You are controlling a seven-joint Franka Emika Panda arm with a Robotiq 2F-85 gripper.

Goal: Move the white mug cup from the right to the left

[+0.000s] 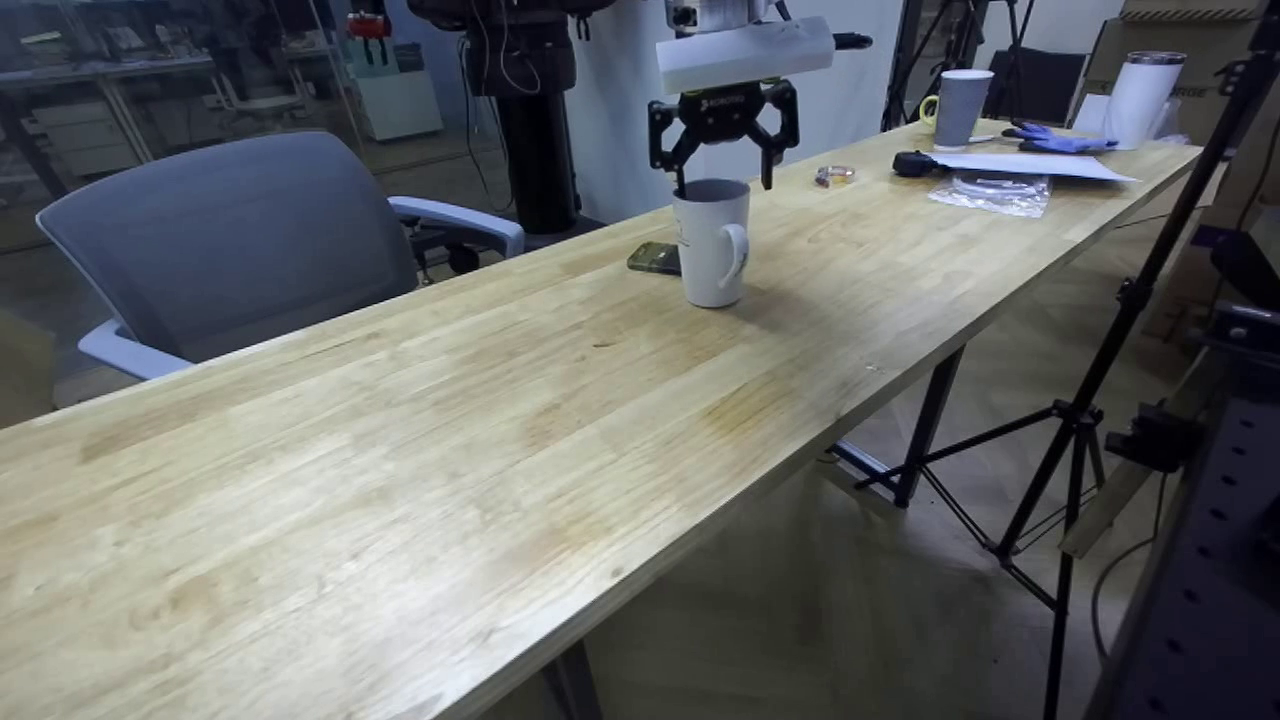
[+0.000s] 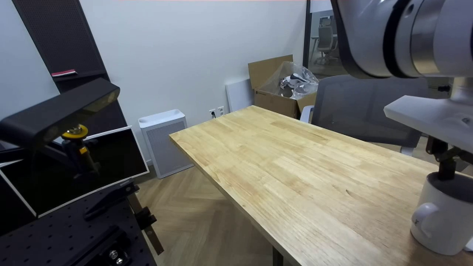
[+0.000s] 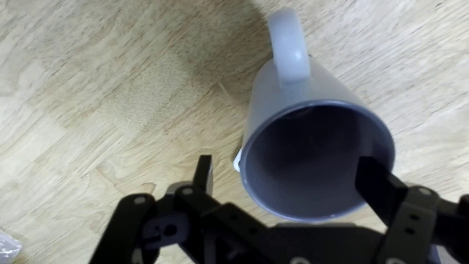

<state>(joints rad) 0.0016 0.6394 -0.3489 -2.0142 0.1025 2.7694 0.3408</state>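
The white mug cup (image 1: 713, 250) stands upright on the wooden table, its dark inside showing. It is cut off at the right edge of an exterior view (image 2: 439, 221). In the wrist view the mug (image 3: 271, 91) has its handle pointing up the picture. My gripper (image 1: 724, 184) is open right over the mug, its fingers wide apart. In the wrist view the gripper (image 3: 285, 159) has its right finger over or inside the mug's mouth. The left finger is outside the mug, apart from it. I cannot tell how deep the right finger sits.
A flat dark phone-like object (image 1: 655, 258) lies close beside the mug. Farther along the table are a small tangle (image 1: 834, 176), a plastic bag (image 1: 990, 192), papers (image 1: 1035, 165), a grey cup (image 1: 960, 110) and a white tumbler (image 1: 1140, 100). A chair (image 1: 260, 240) stands at the table's edge.
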